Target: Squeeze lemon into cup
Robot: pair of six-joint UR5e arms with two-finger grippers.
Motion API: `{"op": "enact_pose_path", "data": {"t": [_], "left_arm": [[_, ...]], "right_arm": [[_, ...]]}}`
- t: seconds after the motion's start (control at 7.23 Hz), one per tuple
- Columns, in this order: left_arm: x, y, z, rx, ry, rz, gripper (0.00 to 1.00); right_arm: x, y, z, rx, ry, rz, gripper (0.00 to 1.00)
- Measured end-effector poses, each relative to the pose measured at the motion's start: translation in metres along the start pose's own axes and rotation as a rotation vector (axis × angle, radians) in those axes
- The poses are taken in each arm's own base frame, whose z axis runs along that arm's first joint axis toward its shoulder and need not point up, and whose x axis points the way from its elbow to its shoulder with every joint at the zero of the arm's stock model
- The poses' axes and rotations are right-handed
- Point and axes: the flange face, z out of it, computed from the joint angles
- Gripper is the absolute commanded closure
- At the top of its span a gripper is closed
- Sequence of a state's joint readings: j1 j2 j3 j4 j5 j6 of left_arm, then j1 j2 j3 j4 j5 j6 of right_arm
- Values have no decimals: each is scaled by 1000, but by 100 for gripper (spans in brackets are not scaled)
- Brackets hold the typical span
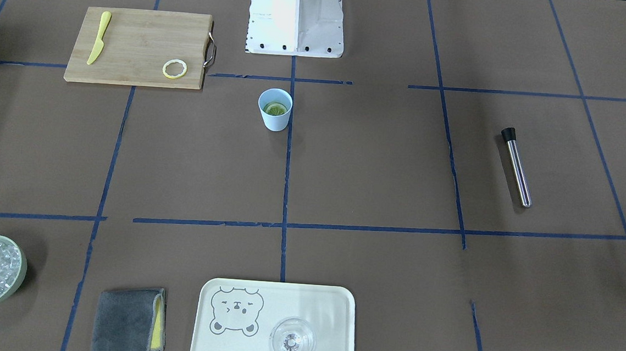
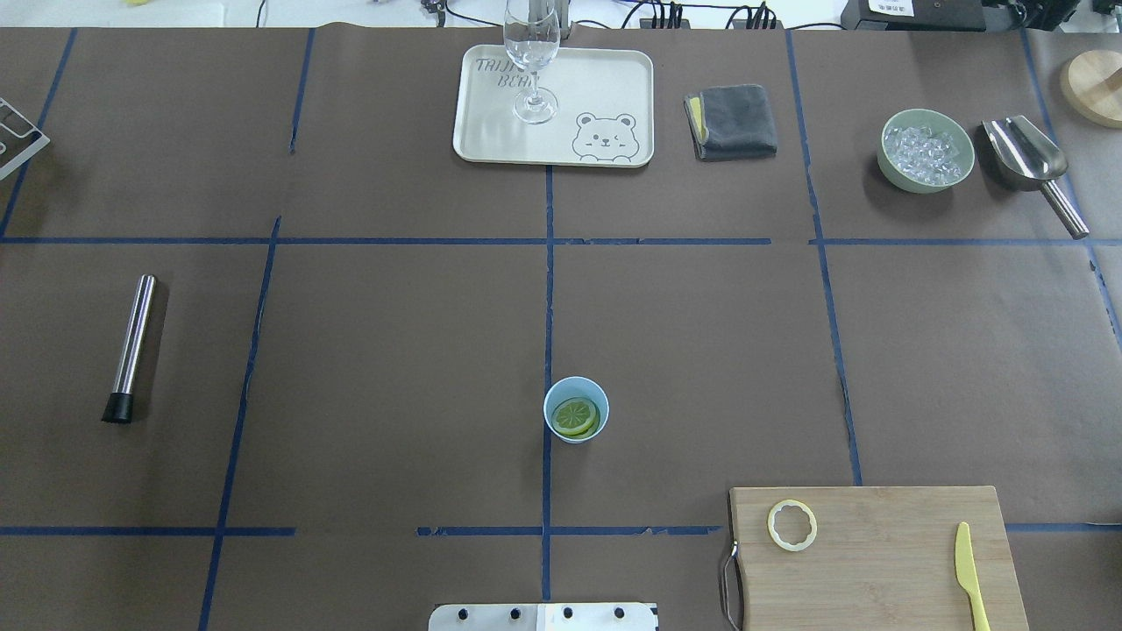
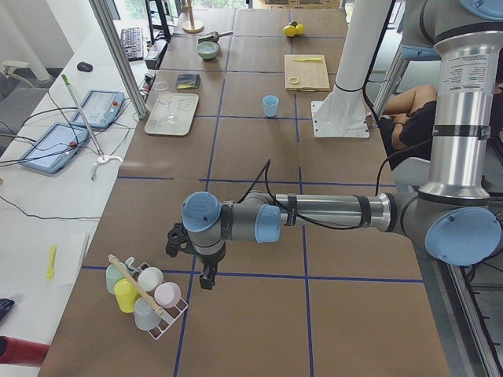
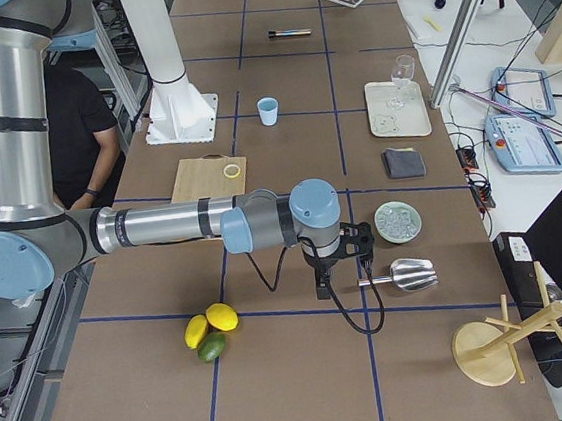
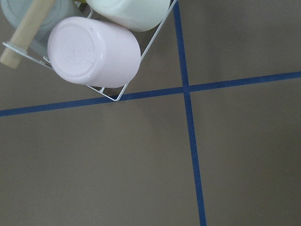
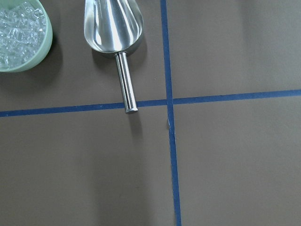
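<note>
The light-blue cup (image 2: 576, 431) stands upright near the table's middle, close to the robot's base. It also shows in the front view (image 1: 274, 120). The lemon slice (image 2: 576, 416) lies inside the cup, also seen in the front view (image 1: 275, 108). An empty yellow rind ring (image 2: 792, 525) lies on the cutting board (image 2: 885, 570). My left gripper (image 3: 207, 279) hangs far off at the table's left end, above a cup rack. My right gripper (image 4: 321, 287) hangs at the right end beside a metal scoop. Both are open.
A yellow plastic knife (image 2: 968, 574) lies on the board. A tray (image 2: 614, 79) holds a stemmed glass (image 2: 532, 53). A grey cloth (image 2: 732, 121), a green ice bowl (image 2: 887, 171), a scoop (image 2: 1026, 153) and a steel muddler (image 2: 131, 346) lie around. Whole citrus fruits (image 4: 211, 328) sit under my right arm.
</note>
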State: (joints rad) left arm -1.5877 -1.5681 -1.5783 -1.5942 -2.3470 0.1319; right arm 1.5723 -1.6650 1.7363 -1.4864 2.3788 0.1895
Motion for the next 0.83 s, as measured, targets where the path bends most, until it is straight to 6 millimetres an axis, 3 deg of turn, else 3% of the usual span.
{"op": "enact_pose_path", "data": {"t": [0.83], "left_arm": [[1,0,-1,2,0,2,0]], "right_arm": [[4,3,3,-5,9,-5,0]]}}
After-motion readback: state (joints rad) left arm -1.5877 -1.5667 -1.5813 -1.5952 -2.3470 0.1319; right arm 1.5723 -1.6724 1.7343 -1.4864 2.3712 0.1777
